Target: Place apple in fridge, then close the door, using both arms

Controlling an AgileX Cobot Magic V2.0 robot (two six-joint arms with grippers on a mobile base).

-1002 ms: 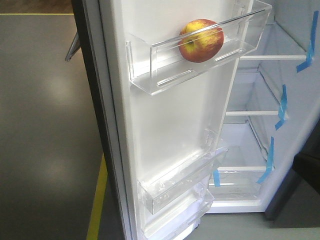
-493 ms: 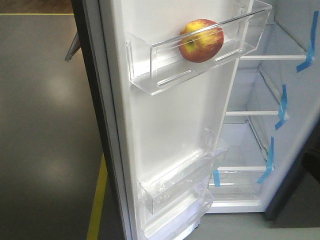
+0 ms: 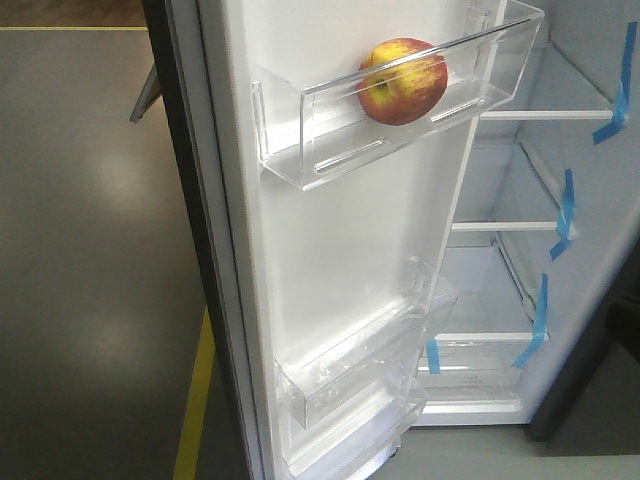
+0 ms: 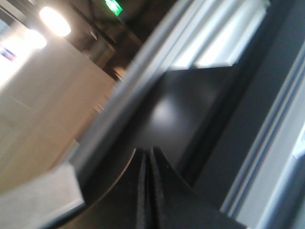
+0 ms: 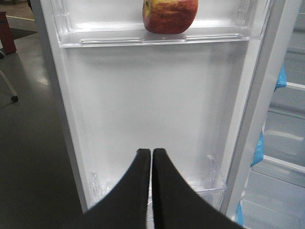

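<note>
We see two claws, one per wrist view, and both are closed. The right claw (image 5: 151,153) has its two smooth black fingers pressed tip to tip with nothing between them, and it hangs in front of the white inner lining of the door (image 3: 340,230) without touching it. The left claw (image 4: 148,155) also shows its two dark fingers shut flat together and empty. That view is blurred, so we cannot tell whether it touches the dark glossy panel and pale grey edge ahead of it. There is one apple (image 3: 402,82), round and glossy, red with a yellow patch at the top. It sits in the top door bin (image 3: 330,150), near that bin's middle. We count three clear hard-plastic bins on the door: the top one, a shallower middle bin (image 3: 350,375) and a bottom bin (image 3: 345,445) just under it, and only the top one holds anything. The door stands open, its dark outer edge toward the grey floor. Inside the fridge (image 3: 600,190), the walls are smooth and white, and we count three shelf edges and four blue tape strips (image 3: 565,215). One yellow line (image 3: 195,400) runs along the floor beside the door.
</note>
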